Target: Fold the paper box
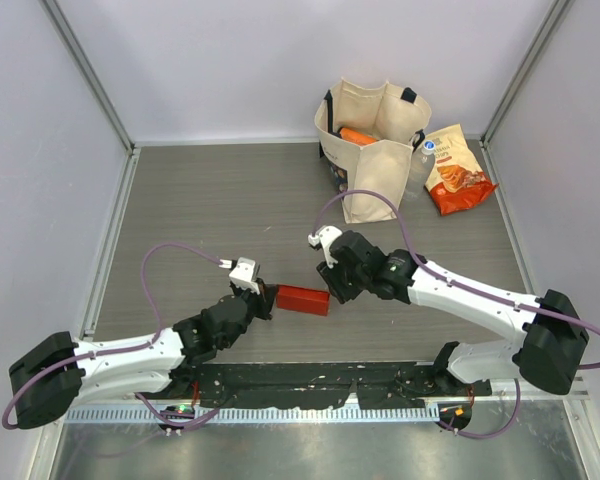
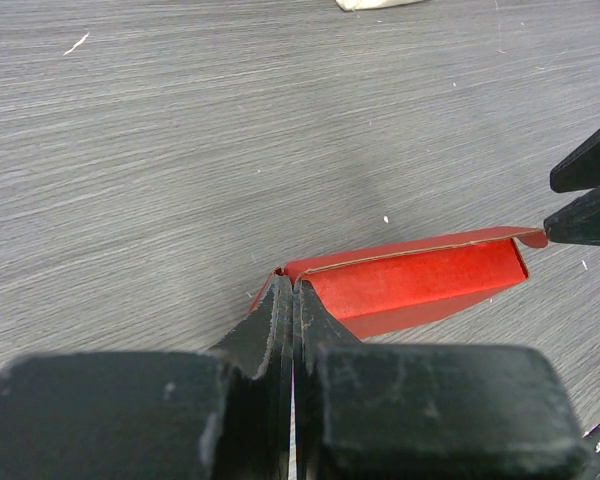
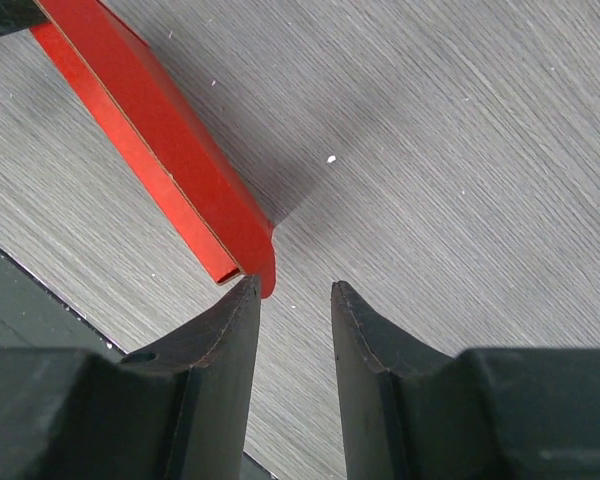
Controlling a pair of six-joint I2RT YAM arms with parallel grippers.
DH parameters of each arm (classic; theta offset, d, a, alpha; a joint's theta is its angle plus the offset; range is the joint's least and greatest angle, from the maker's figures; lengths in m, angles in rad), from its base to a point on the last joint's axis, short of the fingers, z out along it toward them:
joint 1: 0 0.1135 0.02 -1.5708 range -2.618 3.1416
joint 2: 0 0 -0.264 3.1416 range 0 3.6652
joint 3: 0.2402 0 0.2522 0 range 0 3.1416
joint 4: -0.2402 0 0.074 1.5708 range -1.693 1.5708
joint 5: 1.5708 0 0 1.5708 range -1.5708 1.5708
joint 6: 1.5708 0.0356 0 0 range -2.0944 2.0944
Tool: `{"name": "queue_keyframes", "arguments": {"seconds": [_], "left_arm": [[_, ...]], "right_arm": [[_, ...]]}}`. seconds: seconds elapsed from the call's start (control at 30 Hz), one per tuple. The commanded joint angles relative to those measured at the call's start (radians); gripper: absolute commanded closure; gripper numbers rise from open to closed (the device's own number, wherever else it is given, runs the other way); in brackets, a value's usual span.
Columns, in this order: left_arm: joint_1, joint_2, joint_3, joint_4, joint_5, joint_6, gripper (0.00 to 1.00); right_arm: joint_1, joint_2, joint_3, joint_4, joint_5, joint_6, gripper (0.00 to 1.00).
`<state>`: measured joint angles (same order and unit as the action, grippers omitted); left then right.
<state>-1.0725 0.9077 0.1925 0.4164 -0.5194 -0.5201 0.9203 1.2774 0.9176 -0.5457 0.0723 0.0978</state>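
Observation:
The paper box is a small flat bright red card box held between the two arms near the table's front middle. My left gripper is shut on its left end; in the left wrist view the fingertips pinch the box at its corner. My right gripper is open at the box's right end. In the right wrist view its left fingertip touches the rounded end flap of the box, and nothing lies between the jaws.
A beige cloth tote bag stands at the back right with an orange item inside. An orange-red snack bag lies to its right. A clear bottle stands between them. A dark rail runs along the front edge.

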Motion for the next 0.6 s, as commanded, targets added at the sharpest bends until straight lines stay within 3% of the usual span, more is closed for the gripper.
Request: {"name": "queue_keyframes", "arguments": {"seconds": [0.0, 0.23, 0.4, 0.57], "left_arm": [[-0.004, 0.014, 0.015, -0.054, 0.004, -0.006, 1.0], [-0.004, 0.03, 0.021, -0.05, 0.007, -0.003, 1.0], [-0.004, 0.028, 0.022, -0.048, 0.007, -0.001, 1.0], [-0.004, 0.004, 0.018, -0.065, 0.001, -0.001, 1.0]], "right_arm": [[0.017, -0.016, 0.006, 0.033, -0.025, -0.017, 0.58], [0.023, -0.039, 0.006, 0.029, -0.046, 0.002, 0.55], [0.026, 0.002, 0.009, 0.033, -0.058, 0.003, 0.62], [0.034, -0.035, -0.011, 0.055, -0.06, 0.029, 0.59]]}}
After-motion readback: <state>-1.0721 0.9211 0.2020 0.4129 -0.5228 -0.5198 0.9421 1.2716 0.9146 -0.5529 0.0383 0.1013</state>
